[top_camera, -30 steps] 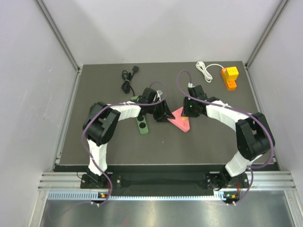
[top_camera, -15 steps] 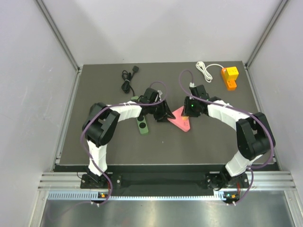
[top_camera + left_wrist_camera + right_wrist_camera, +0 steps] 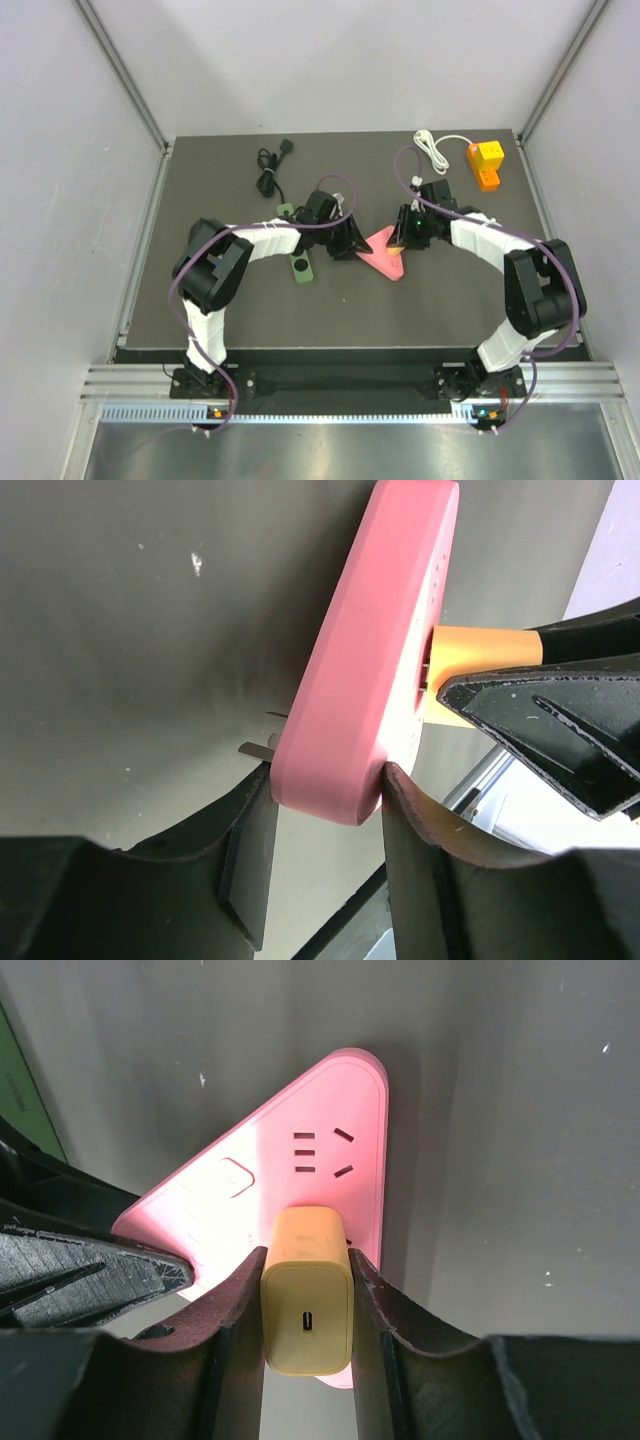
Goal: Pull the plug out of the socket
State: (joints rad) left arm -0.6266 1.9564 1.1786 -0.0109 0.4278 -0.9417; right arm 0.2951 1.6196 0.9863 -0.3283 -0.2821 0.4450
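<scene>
A pink triangular socket lies mid-table. It fills the left wrist view and the right wrist view. A yellow plug sits in its face; it also shows in the top view and the left wrist view. My left gripper is shut on the socket's corner. My right gripper is shut on the plug's two sides, jaws tight against it. In the left wrist view a thin gap with prongs shows between plug body and socket face.
A green power strip lies just left of the left gripper; its edge shows in the right wrist view. A black cable lies at back left. A white cable and yellow-orange blocks lie at back right.
My right wrist has shifted to the right with the plug in its jaws. The pink socket has turned slightly. The left gripper has kept its hold.
</scene>
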